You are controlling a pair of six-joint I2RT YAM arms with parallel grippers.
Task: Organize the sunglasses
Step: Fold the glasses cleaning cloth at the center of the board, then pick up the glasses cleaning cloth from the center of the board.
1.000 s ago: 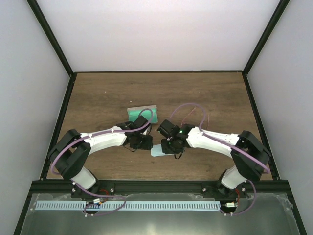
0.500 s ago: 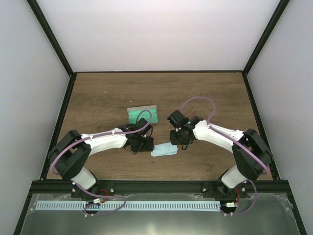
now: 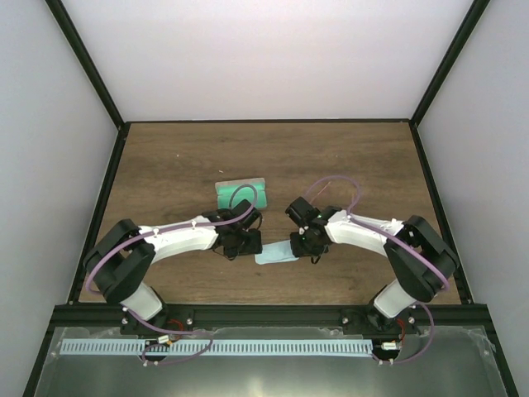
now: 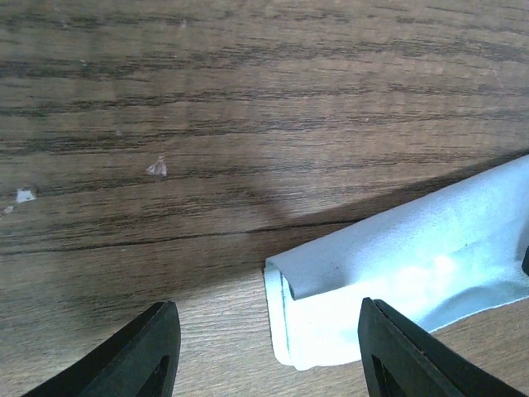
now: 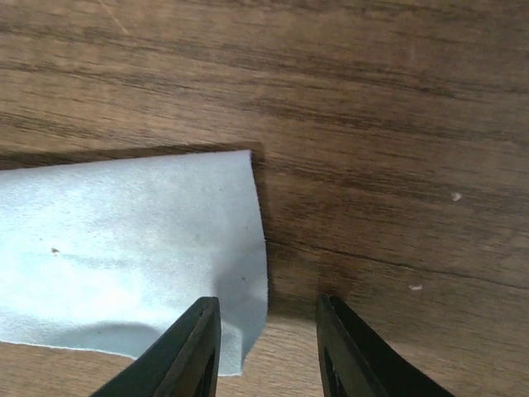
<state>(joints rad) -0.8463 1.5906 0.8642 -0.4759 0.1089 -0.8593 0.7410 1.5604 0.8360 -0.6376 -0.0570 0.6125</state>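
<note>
No sunglasses show in any view. The grey case with green lining [image 3: 240, 195] lies on the table behind the left arm, partly crossed by a purple cable. A light blue cloth [image 3: 275, 254] lies between the two grippers. My left gripper [image 3: 252, 246] is open at the cloth's left end. In the left wrist view [image 4: 269, 308] the cloth's [image 4: 397, 273] folded edge sits between its fingers. My right gripper [image 3: 299, 245] is open at the cloth's right end. In the right wrist view [image 5: 269, 302] the cloth's [image 5: 132, 240] right edge lies between its fingers.
The wooden table [image 3: 165, 165] is bounded by black frame posts and white walls on three sides. The two arms curve in from the near edge and almost meet over the cloth.
My right gripper lifted back off the cloth, then came down again at the cloth's right edge. My left gripper shifted slightly right toward the cloth's left end.
</note>
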